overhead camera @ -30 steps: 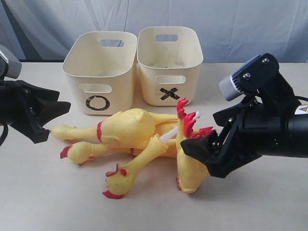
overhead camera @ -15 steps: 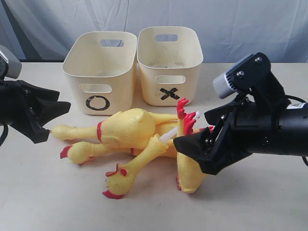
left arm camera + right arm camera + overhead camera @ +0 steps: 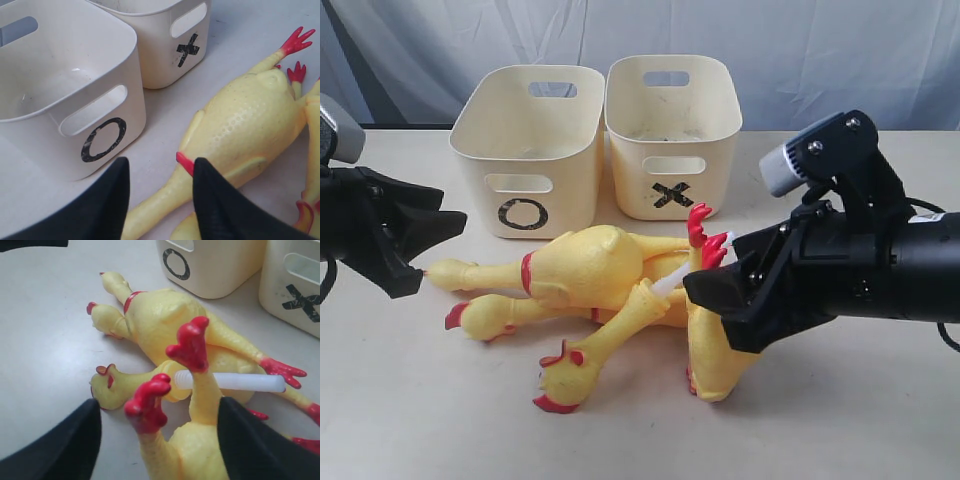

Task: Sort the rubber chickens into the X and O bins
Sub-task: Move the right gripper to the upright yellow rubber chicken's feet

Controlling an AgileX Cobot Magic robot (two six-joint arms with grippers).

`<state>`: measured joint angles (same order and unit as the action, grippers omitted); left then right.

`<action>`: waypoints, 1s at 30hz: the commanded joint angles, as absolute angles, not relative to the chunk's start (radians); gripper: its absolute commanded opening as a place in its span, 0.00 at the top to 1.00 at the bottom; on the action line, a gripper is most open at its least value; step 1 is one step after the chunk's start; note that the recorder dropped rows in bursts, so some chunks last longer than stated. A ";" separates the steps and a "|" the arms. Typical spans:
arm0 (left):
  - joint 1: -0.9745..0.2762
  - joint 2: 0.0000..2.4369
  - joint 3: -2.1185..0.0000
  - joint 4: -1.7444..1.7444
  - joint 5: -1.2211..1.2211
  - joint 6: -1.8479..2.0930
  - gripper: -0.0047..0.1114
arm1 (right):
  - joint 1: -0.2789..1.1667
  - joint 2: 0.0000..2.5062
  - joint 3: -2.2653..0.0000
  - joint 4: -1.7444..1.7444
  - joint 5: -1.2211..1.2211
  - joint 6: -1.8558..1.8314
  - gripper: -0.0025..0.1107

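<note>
Beige tabletop, rubber chickens heaped, pale cloth backdrop

Exterior: right gripper's black fingers cover part of the nearest yellow rubber chicken. Chicken pile overlaps, lower bodies hidden. Left arm and right arm cut by frame edges. Wrist views: cream plastic X bin and cream plastic O bin cropped.

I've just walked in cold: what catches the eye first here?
A tangled heap of yellow rubber chickens lies in the middle, red feet sticking up. Behind it stand two cream bins, the O bin left of the X bin in the exterior view. The right gripper hangs open at the heap's right end.
</note>
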<state>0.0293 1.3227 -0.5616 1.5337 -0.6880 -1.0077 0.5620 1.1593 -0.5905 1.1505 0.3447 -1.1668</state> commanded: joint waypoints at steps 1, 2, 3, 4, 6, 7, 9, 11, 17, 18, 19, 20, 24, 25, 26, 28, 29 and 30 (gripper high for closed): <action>0.026 1.327 -0.566 1.517 -0.690 -1.009 0.61 | 0.562 1.162 -0.594 1.157 0.365 -1.177 0.58; 0.026 1.327 -0.566 1.517 -0.690 -1.009 0.61 | 0.562 1.162 -0.594 1.157 0.370 -1.177 0.60; 0.026 1.327 -0.566 1.517 -0.690 -1.009 0.61 | 0.562 1.162 -0.594 1.157 0.370 -1.177 0.62; 0.026 1.327 -0.566 1.517 -0.690 -1.009 0.61 | 0.562 1.162 -0.594 1.157 0.375 -1.177 0.62; 0.026 1.327 -0.566 1.517 -0.690 -1.009 0.61 | 0.562 1.162 -0.594 1.157 0.377 -1.177 0.63; 0.026 1.327 -0.566 1.517 -0.690 -1.009 0.61 | 0.562 1.162 -0.594 1.157 0.380 -1.177 0.63; 0.026 1.327 -0.566 1.517 -0.690 -1.009 0.61 | 0.562 1.162 -0.594 1.160 0.382 -1.177 0.63; 0.026 1.327 -0.566 1.517 -0.690 -1.009 0.61 | 0.562 1.162 -0.594 1.162 0.382 -1.177 0.63; 0.026 1.327 -0.566 1.517 -0.690 -1.009 0.61 | 0.562 1.162 -0.594 1.197 0.382 -1.177 0.63; 0.026 1.327 -0.566 1.517 -0.690 -1.009 0.61 | 0.562 1.162 -0.594 1.202 0.382 -1.177 0.63; 0.026 1.327 -0.566 1.517 -0.690 -1.009 0.61 | 0.562 1.162 -0.594 1.202 0.382 -1.177 0.63; 0.026 1.327 -0.566 1.517 -0.690 -1.009 0.61 | 0.562 1.162 -0.594 1.202 0.382 -1.177 0.63; 0.026 1.327 -0.566 1.517 -0.690 -1.009 0.61 | 0.562 1.162 -0.594 1.202 0.382 -1.176 0.63; 0.026 1.327 -0.566 1.517 -0.690 -1.009 0.61 | 0.562 1.162 -0.594 1.202 0.382 -1.176 0.63; 0.026 1.327 -0.566 1.517 -0.690 -1.009 0.61 | 0.562 1.162 -0.594 1.202 0.382 -1.176 0.63; 0.026 1.327 -0.566 1.517 -0.690 -1.009 0.61 | 0.562 1.162 -0.594 1.202 0.382 -1.176 0.63; 0.026 1.327 -0.566 1.517 -0.690 -1.009 0.61 | 0.562 1.162 -0.594 1.202 0.382 -1.176 0.63; 0.026 1.327 -0.566 1.517 -0.690 -1.009 0.61 | 0.562 1.162 -0.594 1.202 0.382 -1.176 0.63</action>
<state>0.0293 1.3227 -0.5616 1.5337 -0.6880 -1.0077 0.5620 1.1593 -0.5905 1.2015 0.3778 -1.1715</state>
